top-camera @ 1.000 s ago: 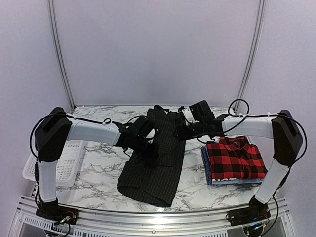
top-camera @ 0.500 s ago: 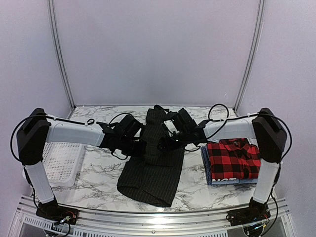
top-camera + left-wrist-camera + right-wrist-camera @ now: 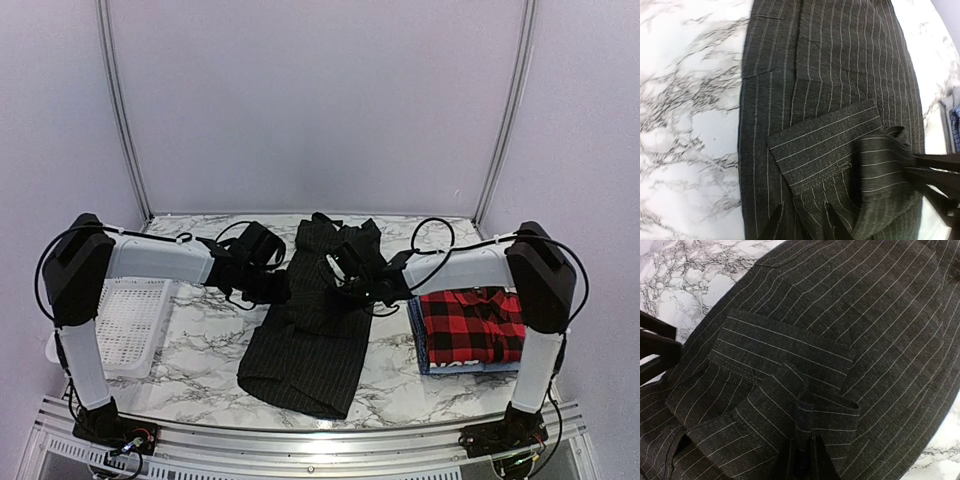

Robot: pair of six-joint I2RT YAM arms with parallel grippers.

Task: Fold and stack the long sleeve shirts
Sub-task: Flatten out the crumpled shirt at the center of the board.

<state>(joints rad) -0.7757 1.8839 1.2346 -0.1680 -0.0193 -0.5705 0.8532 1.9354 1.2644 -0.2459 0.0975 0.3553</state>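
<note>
A black pinstriped long sleeve shirt (image 3: 305, 345) lies lengthwise on the middle of the marble table, one sleeve cuff (image 3: 825, 145) folded across its body. My left gripper (image 3: 803, 225) hovers open just over the cloth near that cuff, at the shirt's left edge (image 3: 272, 288). My right gripper (image 3: 804, 460) is shut on a raised fold of the sleeve (image 3: 827, 407), over the shirt's upper middle (image 3: 345, 283). At the right, the folded red-and-black plaid shirt (image 3: 472, 322) rests on the folded blue one (image 3: 418, 342).
A white mesh basket (image 3: 125, 322) sits at the table's left edge beside the left arm. The shirt's collar end (image 3: 320, 228) reaches the back wall. A silver rail (image 3: 300, 440) runs along the near edge.
The left gripper has let go of the cloth, opened and drawn back to the left. The right gripper came down onto the shirt and shut on the sleeve fold.
</note>
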